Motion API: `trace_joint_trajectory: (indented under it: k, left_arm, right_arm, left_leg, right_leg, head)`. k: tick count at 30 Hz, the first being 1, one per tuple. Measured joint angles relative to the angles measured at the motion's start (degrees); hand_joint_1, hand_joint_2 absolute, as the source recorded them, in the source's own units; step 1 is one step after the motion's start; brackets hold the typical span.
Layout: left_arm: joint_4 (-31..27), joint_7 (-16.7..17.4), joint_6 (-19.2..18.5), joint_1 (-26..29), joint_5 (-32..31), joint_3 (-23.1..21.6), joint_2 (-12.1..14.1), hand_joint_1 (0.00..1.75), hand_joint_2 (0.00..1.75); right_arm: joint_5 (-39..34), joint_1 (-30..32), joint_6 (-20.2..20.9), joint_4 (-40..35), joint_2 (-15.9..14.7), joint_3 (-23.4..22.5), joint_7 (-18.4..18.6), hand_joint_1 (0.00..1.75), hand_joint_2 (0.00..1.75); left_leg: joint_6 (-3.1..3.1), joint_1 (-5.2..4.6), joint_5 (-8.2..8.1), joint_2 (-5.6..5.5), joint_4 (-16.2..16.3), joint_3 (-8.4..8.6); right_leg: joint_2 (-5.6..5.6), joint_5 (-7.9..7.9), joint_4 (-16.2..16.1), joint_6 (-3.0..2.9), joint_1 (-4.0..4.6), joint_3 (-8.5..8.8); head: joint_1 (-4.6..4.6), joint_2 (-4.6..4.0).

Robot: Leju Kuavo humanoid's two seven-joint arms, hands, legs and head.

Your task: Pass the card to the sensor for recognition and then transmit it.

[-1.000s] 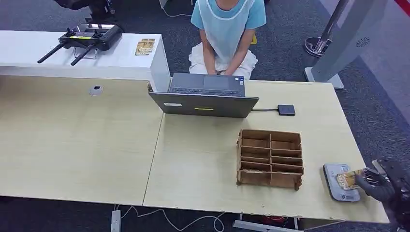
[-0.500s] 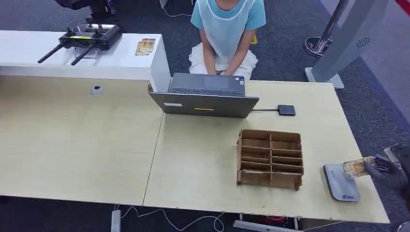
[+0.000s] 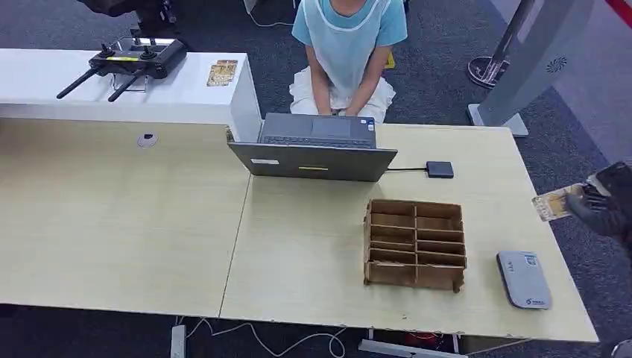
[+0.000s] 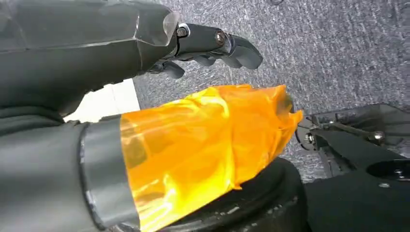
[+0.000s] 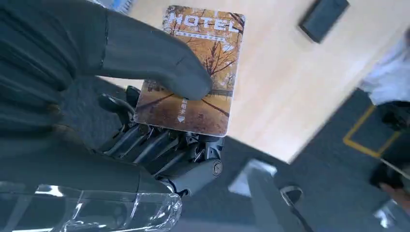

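My right hand [image 3: 605, 203] pinches a hotel key card [image 3: 555, 203] with an autumn-tree picture, held in the air beyond the table's right edge. In the right wrist view the thumb presses the card [image 5: 203, 63] down onto the dark fingers [image 5: 159, 145]. The grey card sensor [image 3: 523, 280] lies flat near the table's front right corner, well below the card and apart from it. My left hand [image 4: 212, 43] hangs over grey carpet with its fingers apart and nothing in them; orange tape wraps its thumb [image 4: 203, 140].
A brown cardboard organizer [image 3: 415, 244] with several slots stands left of the sensor. An open laptop [image 3: 317, 149] and a small black box [image 3: 440, 169] sit at the table's far side, with a seated person [image 3: 346, 52] behind. More cards [image 3: 221, 71] and a controller [image 3: 127, 60] lie on the white counter.
My right hand has lifted the card off the sensor and carried it up and away toward the far right, off the table's edge. The sensor now lies bare.
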Motion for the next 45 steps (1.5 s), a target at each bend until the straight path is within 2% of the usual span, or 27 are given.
trace_joint_trajectory:
  k: [5, 7, 12, 14, 23, 30, 36, 45]
  left_arm:
    - [0.00, 0.42, -0.13, -0.32, -0.39, 0.00, -0.35, 0.00, 0.00]
    - [0.00, 0.74, -0.31, -0.52, -0.68, 0.00, -0.52, 0.00, 0.00]
    - [0.00, 0.98, -0.42, -0.54, -0.81, 0.00, -0.61, 0.00, 0.00]
    - [0.00, 0.98, -0.44, -0.50, -1.47, 0.00, -0.61, 0.00, 0.00]
    - [0.00, 0.90, -1.18, -0.67, -3.02, -0.50, -0.59, 0.00, 0.00]
    - [0.00, 0.90, -1.46, -0.71, -3.41, -1.29, -0.57, 0.00, 0.00]
    - [0.00, 0.90, -1.44, -0.69, -3.43, -1.55, -0.61, 0.00, 0.00]
    - [0.00, 0.90, -1.33, -0.68, -3.58, -1.57, -0.66, 0.00, 0.00]
  right_arm:
    - [16.53, -12.93, -13.18, 1.71, 4.24, 10.17, 2.19, 1.75, 1.75]
    - [19.47, -17.16, -15.54, 3.37, 6.82, 14.21, 1.94, 1.75, 1.75]
    - [20.58, -21.26, -16.76, 5.11, 10.01, 18.65, 1.42, 1.75, 1.75]
    - [23.10, -22.47, -18.05, 5.57, 10.91, 19.95, 1.49, 1.75, 1.75]
    - [34.61, -31.66, -21.96, 13.41, 18.77, 27.31, 5.16, 1.75, 1.75]
    - [39.86, -35.79, -24.85, 19.63, 23.30, 30.03, 6.75, 1.75, 1.75]
    - [41.80, -37.52, -25.63, 22.84, 25.75, 31.09, 7.23, 1.75, 1.75]
    - [42.92, -38.20, -26.00, 24.98, 27.17, 32.14, 7.78, 1.75, 1.75]
  left_leg:
    - [-0.03, 0.02, 0.02, 0.21, -0.01, 0.16]
    - [-0.04, 0.03, 0.02, 0.23, -0.01, 0.24]
    - [-0.05, 0.06, 0.04, -0.19, -0.01, 0.07]
    - [-0.05, 0.05, 0.03, -0.16, -0.01, 0.04]
    - [-0.05, 0.05, 0.04, -0.06, -0.01, 0.12]
    - [-0.05, 0.05, 0.04, -0.07, 0.00, 0.14]
    - [-0.05, 0.05, 0.03, -0.08, 0.00, 0.13]
    - [-0.05, 0.05, 0.03, -0.07, 0.00, 0.14]
  right_leg:
    - [0.23, 0.04, 0.04, -0.05, 0.03, 0.03]
    - [0.28, 0.04, 0.04, -0.06, 0.04, 0.03]
    - [-0.17, -0.01, 0.06, -0.02, 0.07, 0.09]
    - [-0.12, -0.02, 0.05, -0.01, 0.07, 0.08]
    - [-0.04, 0.00, 0.04, -0.01, 0.07, 0.08]
    - [-0.03, -0.01, 0.04, -0.01, 0.06, 0.10]
    - [-0.04, -0.01, 0.03, -0.01, 0.06, 0.10]
    - [-0.04, -0.01, 0.02, -0.01, 0.06, 0.11]
  head:
    - [-0.07, 0.00]
    - [-0.07, 0.00]
    - [-0.02, 0.00]
    - [-0.07, 0.02]
    - [-0.02, 0.00]
    - [-0.04, 0.00]
    - [-0.04, 0.02]
    - [-0.04, 0.02]
